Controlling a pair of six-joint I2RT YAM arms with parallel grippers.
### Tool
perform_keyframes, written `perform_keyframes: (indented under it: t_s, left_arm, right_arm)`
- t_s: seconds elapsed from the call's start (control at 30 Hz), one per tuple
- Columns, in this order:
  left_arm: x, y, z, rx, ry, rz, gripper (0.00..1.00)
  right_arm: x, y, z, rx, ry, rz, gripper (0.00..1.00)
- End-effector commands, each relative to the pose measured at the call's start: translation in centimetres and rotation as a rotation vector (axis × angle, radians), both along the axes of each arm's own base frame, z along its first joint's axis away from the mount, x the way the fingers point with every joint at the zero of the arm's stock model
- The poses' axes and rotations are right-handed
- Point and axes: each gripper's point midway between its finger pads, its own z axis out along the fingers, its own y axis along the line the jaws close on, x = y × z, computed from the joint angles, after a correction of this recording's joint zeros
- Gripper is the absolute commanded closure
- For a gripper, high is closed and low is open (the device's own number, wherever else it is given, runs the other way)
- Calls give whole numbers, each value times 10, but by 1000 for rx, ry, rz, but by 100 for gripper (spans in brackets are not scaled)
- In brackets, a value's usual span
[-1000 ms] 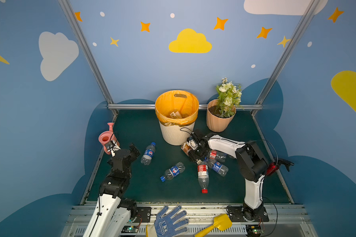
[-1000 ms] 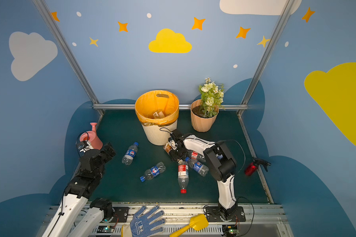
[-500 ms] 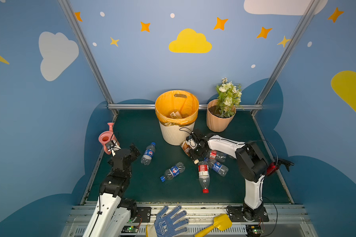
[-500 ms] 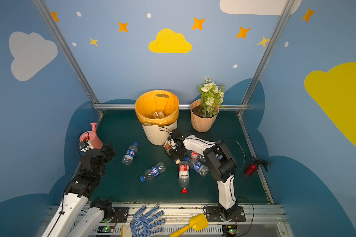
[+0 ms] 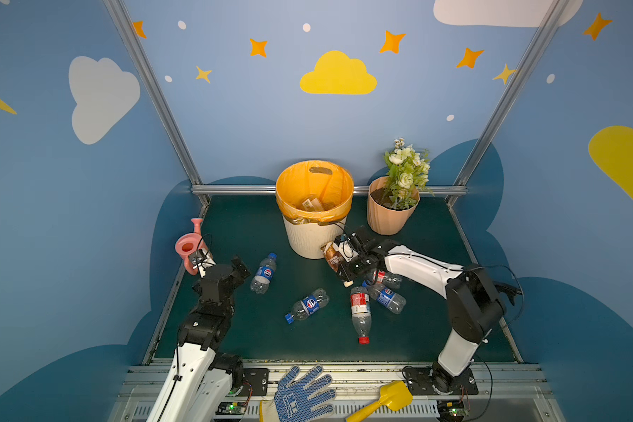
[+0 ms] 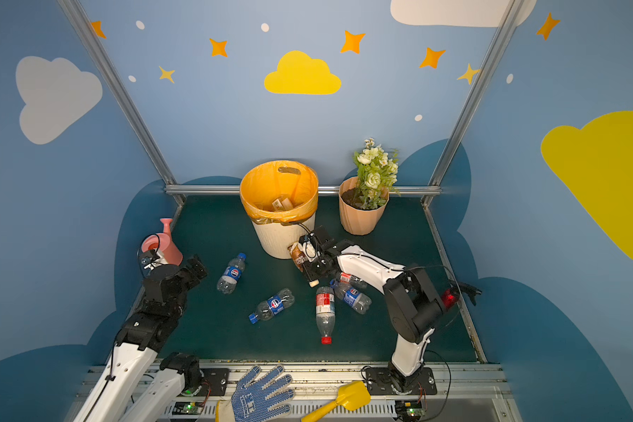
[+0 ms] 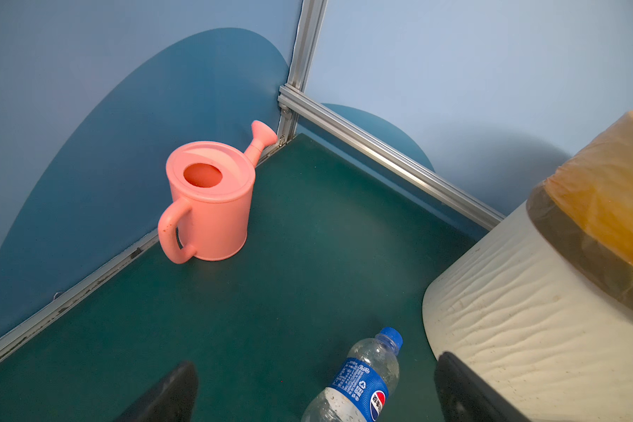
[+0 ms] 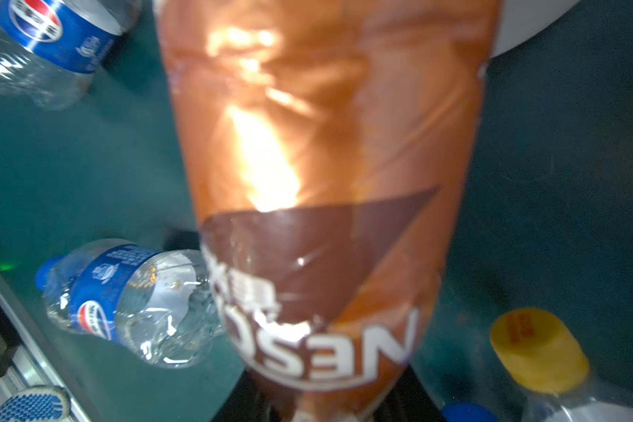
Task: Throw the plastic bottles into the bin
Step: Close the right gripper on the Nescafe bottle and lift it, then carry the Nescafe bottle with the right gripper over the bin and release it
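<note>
— Five bottles loose on the dark green mat (image 5: 242,226), by your count?

— Five that I can make out. A clear plastic bottle with a blue label and blue cap (image 5: 264,273) lies near the left gripper (image 5: 242,266). A second blue-labelled bottle (image 5: 307,305) lies mid-mat. A red-labelled, red-capped bottle (image 5: 360,310) lies just beside a third blue-labelled bottle (image 5: 386,297). A half-hidden bottle (image 5: 387,279) sits under the right arm, with only a bit of red label showing.

— And the right gripper (image 5: 343,268)?

— Clamped tight on a sixth, the brown-labelled bottle with a cream cap (image 5: 332,257). It tilts just beside the foot of the round cream ribbed bin with the orange liner (image 5: 309,243), cap end away from it. Whether it is clear of the mat I cannot tell. In the right wrist view it fills the frame, blurred, and covers most of both fingers (image 8: 231,405).

— Left fingers?

— Spread wide, holding nothing. The left wrist view shows only their dark tips (image 7: 169,394) at the edge, and the nearest bottle is cut off below its label.

— Inside the bin?

— Some bottles at the bottom (image 5: 312,202), too jumbled to count. A yellow cap (image 8: 538,350) in the right wrist view belongs to a bottle whose body is mostly out of frame.
</note>
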Motion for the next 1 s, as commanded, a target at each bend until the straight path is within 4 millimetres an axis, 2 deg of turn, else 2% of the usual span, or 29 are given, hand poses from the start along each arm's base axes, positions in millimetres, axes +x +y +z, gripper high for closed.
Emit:
perform_keyframes:
  t_s: [0.0, 0.3, 0.4, 0.5, 0.6, 0.73, 0.97]
  left_arm:
    - [1, 0, 1, 9, -1, -5, 0]
    - [2, 0, 5, 11, -8, -10, 0]
    - [3, -1, 6, 7, -13, -15, 0]
    - [5, -3, 7, 4, -17, -24, 0]
    - [7, -6, 7, 1, -15, -37, 0]
    - [10, -10, 6, -11, -15, -57, 0]
    - [11, -13, 4, -8, -6, -80, 0]
  right_arm:
    - [0, 8, 28, 97, -78, 17, 73]
    - [-10, -13, 77, 189, -261, -13, 75]
    - [-8, -26, 105, 214, -356, -59, 75]
    - [-2, -44, 142, 249, -480, -140, 74]
    - [2, -59, 185, 305, -630, -174, 73]
    - [6, -82, 255, 358, -814, -207, 73]
    - [-2, -107, 399, 479, -1139, -212, 73]
